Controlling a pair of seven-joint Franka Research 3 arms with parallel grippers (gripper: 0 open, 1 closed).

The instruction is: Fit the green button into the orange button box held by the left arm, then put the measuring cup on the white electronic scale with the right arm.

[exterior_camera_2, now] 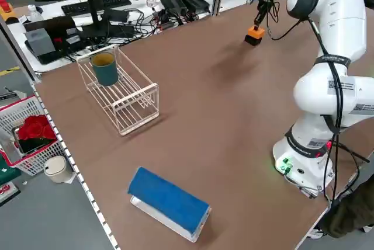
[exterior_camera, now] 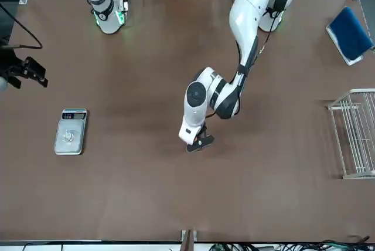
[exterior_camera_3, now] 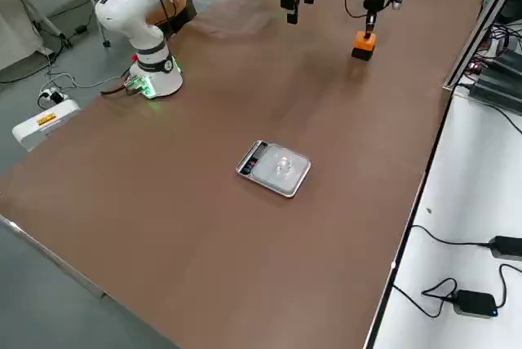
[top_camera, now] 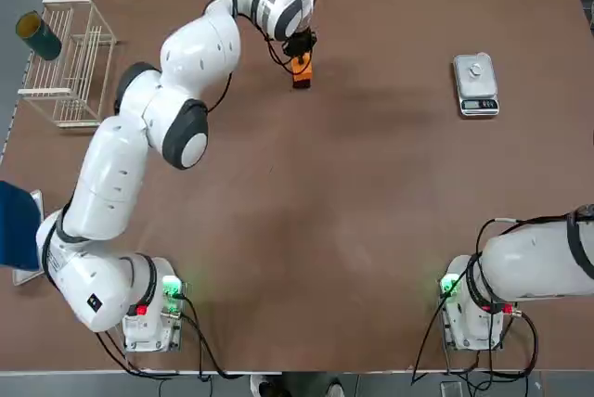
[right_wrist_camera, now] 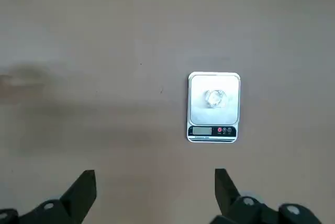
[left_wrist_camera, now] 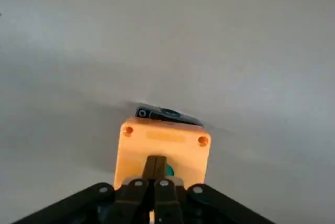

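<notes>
From where I stand by the robot's bases, the right hand [right_wrist_camera: 152,192] hangs nearest, spread wide and empty, well short of the white electronic scale [top_camera: 476,84]. A small clear thing, probably the measuring cup [right_wrist_camera: 215,98], already sits on the scale's plate. Far to the left of the scale, the left hand [top_camera: 299,44] holds the orange button box [top_camera: 300,70] in its narrowly closed fingers, up above the desk [top_camera: 353,211]. A bit of the green button [left_wrist_camera: 169,170] shows between fingers and box. If the hand loosens, the box may drop. Whether the button is fully seated stays hidden.
</notes>
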